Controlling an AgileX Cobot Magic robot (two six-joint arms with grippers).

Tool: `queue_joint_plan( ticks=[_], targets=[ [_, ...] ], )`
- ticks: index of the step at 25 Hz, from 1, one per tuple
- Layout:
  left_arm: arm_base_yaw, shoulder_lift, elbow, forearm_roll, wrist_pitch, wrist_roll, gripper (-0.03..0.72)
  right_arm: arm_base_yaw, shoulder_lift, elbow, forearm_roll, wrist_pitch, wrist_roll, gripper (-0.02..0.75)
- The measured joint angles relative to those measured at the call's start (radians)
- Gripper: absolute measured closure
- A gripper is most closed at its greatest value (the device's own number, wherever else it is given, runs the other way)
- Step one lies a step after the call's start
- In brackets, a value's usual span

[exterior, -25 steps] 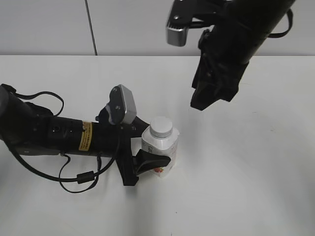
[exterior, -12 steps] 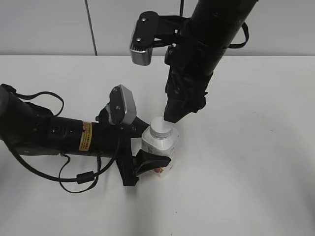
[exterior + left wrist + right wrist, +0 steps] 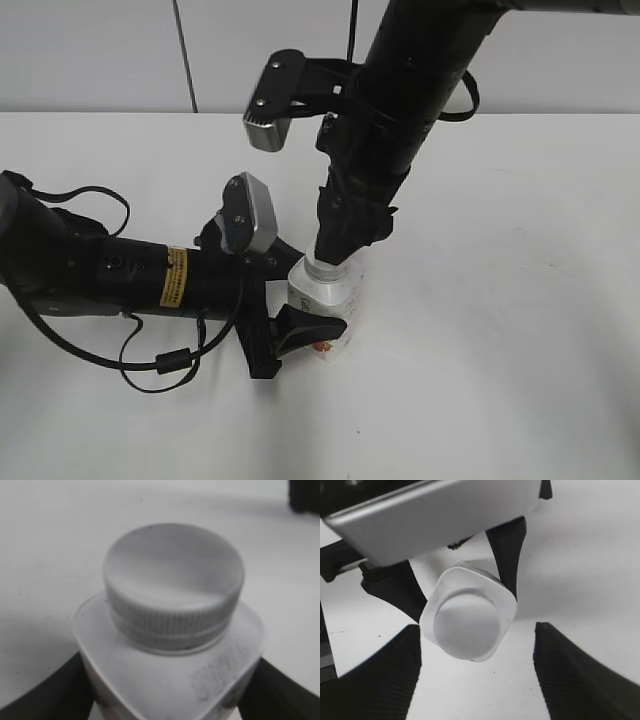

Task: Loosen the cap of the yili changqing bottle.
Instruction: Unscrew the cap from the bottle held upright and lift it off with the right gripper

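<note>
Even bright overhead light is washing the white table (image 3: pixel 520 330) nearly flat, arms casting soft faint shadows; left wrist view is looking soft and grainy, cap (image 3: pixel 172 582) slightly blurred; right wrist view is showing blurred dark fingers (image 3: pixel 580 680) at edges

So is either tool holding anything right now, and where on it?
The left tool holds the bottle by its body, fingers on opposite sides. The right tool is open over the cap, holding nothing.
</note>
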Motion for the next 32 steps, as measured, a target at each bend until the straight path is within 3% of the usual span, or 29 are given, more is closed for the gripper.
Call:
queue_joint_plan(
  ticks=[16, 22, 32],
  targets=[
    [0.000, 0.000, 0.000, 0.000, 0.000, 0.000, 0.204, 0.014, 0.059, 0.000, -0.011, 0.012, 0.060, 0.183],
    [0.000, 0.000, 0.000, 0.000, 0.000, 0.000, 0.204, 0.037, 0.059, 0.000, -0.030, 0.001, 0.062, 0.233],
    [0.000, 0.000, 0.000, 0.001, 0.000, 0.000, 0.204, 0.037, 0.060, 0.000, -0.077, -0.015, 0.082, 0.238]
  ],
)
